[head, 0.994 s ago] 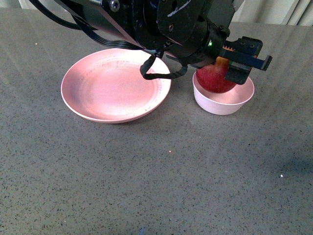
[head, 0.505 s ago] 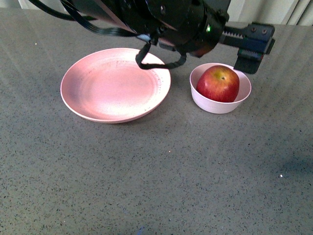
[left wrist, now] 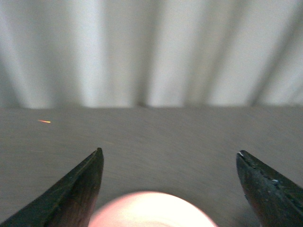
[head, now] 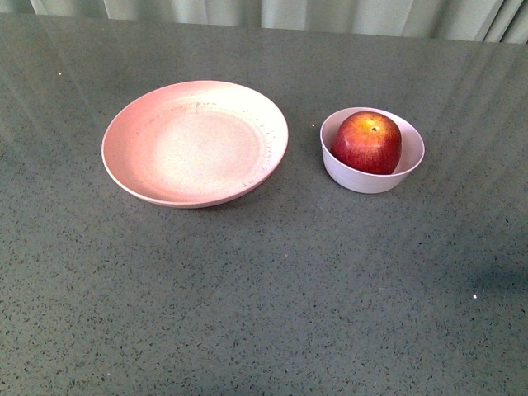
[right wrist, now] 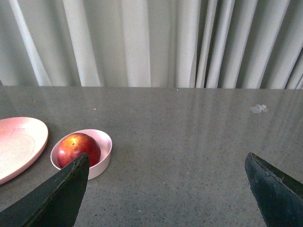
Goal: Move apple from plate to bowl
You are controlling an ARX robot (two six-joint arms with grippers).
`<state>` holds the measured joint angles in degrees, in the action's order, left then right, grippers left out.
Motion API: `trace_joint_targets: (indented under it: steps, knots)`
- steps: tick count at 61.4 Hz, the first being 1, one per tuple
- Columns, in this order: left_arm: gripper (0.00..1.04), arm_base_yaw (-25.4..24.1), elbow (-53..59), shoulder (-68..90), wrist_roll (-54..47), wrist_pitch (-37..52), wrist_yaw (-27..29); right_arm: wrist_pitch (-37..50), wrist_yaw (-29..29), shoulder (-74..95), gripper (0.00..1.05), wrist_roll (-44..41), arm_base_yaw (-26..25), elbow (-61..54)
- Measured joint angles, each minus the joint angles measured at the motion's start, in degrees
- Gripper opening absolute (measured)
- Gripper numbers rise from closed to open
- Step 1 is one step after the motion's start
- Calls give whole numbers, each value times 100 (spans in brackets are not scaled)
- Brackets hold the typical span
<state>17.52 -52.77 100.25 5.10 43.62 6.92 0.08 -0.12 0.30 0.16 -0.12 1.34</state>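
The dark-red apple (head: 367, 142) sits inside the small whitish-pink bowl (head: 346, 175) at the right of the front view. The wide pale-pink plate (head: 132, 177) lies empty to its left. No arm shows in the front view. My left gripper (left wrist: 169, 156) is open and empty, with a blurred pink rim of the plate (left wrist: 151, 210) below it. My right gripper (right wrist: 166, 163) is open and empty above the table, off to the side of the bowl (right wrist: 105, 153), the apple (right wrist: 78, 147) and the plate's edge (right wrist: 21, 142).
A grey speckled table (head: 272, 289) carries everything. Pale curtains (right wrist: 151, 42) hang behind the table's far edge. A small whitish scrap (right wrist: 258, 109) lies on the table far from the bowl.
The left arm let go of the apple in the bowl, lifted and withdrew out of the front view. The apple stays in the bowl.
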Motion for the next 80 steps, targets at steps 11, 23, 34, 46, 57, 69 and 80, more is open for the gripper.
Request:
trace_joint_targets:
  steps: [11,23,34,46,57,69,80]
  knots:
    - [45,-874,1867,-1390,-354,1049,306,0,-4,0,96,0,2,0]
    - [9,-1016,2951,-2020,-426,1213,11,0,7,0,96,0,0,0]
    - [2,-1202,3681,-2798,-448,1235,-160,0,13,-2,96,0,2,0]
    - [2,-1364,4223,-3515,-448,1043,-343,0,13,0,96,0,2,0]
    - [2,-1729,4601,-4190,-459,723,-658,0,13,0,96,0,2,0]
    - [2,-1731,5040,-4839,-463,487,-688,0,11,-2,96,0,2,0]
    - [2,-1731,5143,-5626,-463,-160,-691,0,11,-2,96,0,2,0]
